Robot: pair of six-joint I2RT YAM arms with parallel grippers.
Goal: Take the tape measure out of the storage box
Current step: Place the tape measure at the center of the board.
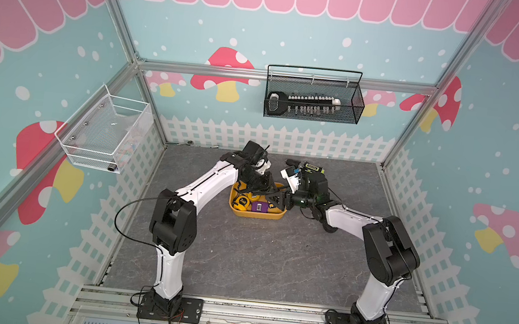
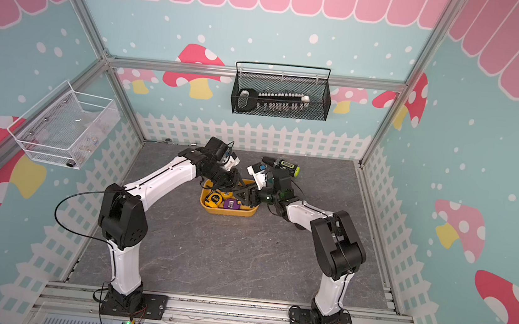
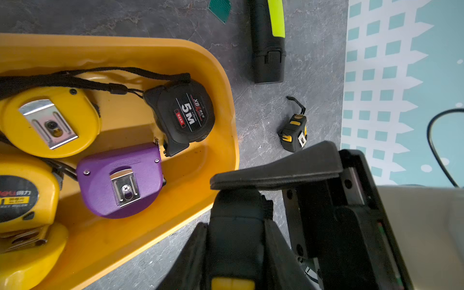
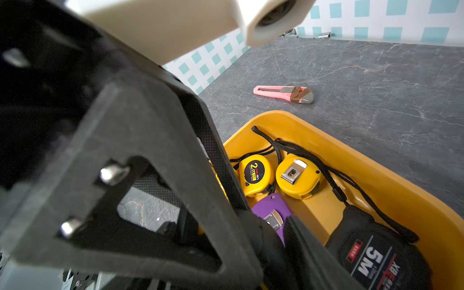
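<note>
- Left wrist view, closest in: my left gripper [image 3: 236,213] looks closed round a dark tape measure [image 3: 234,241] with a yellow patch. I hold it above the storage box [image 3: 226,105], at the box end toward my right arm and clear of the tapes inside.
- My right gripper [image 1: 275,199] meets it there, with one finger laid across the top of the tape. I cannot tell whether it has closed on anything.
- I judge the lift out is done and this is a hand-over, or the start of a carry. Next, one gripper needs a firm hold before the other lets go. Then comes a sideways move past the box rim and a set-down on bare bench [image 1: 257,261].
- Inside the box lie a big black tape [image 3: 183,113], a purple tape [image 3: 120,180] and yellow tapes [image 3: 47,120]. Their wrist straps [image 3: 100,75] loop across them and could snag a finger if I dip low.
- Just beside the box, on the bench, lies a small black-and-yellow tape [image 3: 292,133]. I would keep the set-down off it.
- Beyond the box's back edge rests a drill [image 1: 305,167] with a lime stripe. It is near my right wrist, so I should watch it when swinging away.
- Past the box end farthest from my right arm lies a pink utility knife [image 4: 285,93].
- Farthest from the box are a black wire basket [image 1: 313,106] on the back wall and a white wire basket [image 1: 103,130] on the side wall. Neither is in the way.
</note>
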